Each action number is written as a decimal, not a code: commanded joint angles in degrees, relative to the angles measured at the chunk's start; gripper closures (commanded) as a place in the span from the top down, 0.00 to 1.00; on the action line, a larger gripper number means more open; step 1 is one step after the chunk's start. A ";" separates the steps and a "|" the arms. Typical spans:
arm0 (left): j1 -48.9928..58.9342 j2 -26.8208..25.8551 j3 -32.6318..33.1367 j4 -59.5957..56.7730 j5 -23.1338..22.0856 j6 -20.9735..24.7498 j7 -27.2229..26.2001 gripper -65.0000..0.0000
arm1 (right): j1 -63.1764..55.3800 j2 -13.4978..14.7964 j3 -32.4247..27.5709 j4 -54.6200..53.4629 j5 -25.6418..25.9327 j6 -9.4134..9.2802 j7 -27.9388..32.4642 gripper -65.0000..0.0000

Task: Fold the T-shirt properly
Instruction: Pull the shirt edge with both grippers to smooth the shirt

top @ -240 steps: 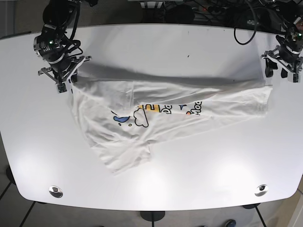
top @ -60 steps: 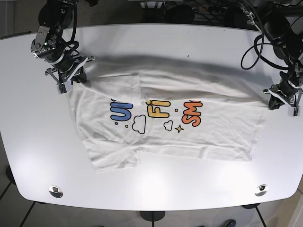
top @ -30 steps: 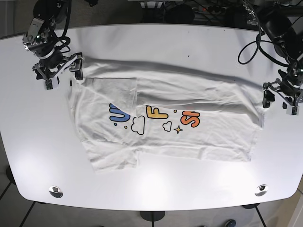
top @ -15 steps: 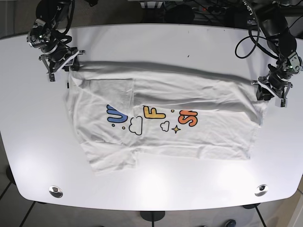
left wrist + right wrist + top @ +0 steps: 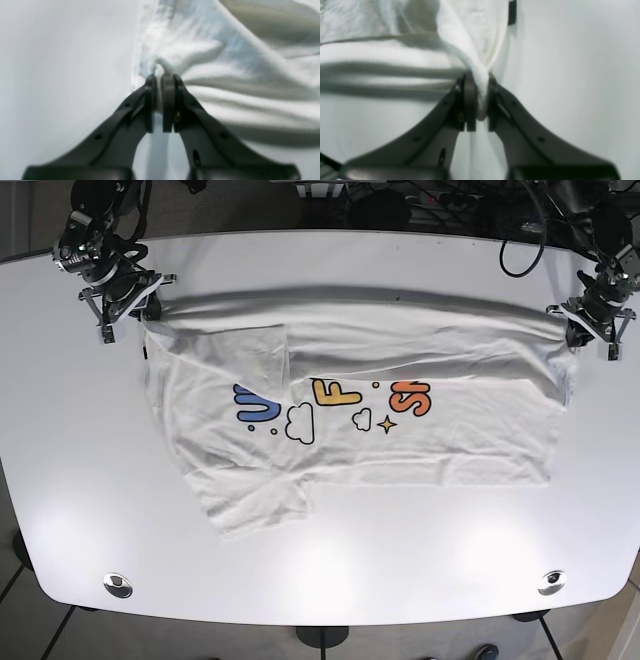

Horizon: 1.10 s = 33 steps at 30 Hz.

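Across the white surface (image 5: pixel 400 270), my two pincers (image 5: pixel 159 77) (image 5: pixel 480 80) are clamping the soft, wrinkled T-shirt (image 5: pixel 400 440), lettered "U F S".

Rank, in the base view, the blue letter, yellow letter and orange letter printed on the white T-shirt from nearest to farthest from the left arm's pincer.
From the left pincer, gripping the white T-shirt at the view's right edge:
1. Orange letter, right end of the print, nearest.
2. Yellow letter, middle of the print.
3. Blue letter, left end of the print, farthest, towards the right pincer.
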 commanded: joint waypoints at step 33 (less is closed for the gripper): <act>6.87 4.63 -7.81 27.39 -8.11 0.32 12.75 0.59 | -1.42 -0.12 5.09 13.97 -0.14 -0.63 0.12 0.63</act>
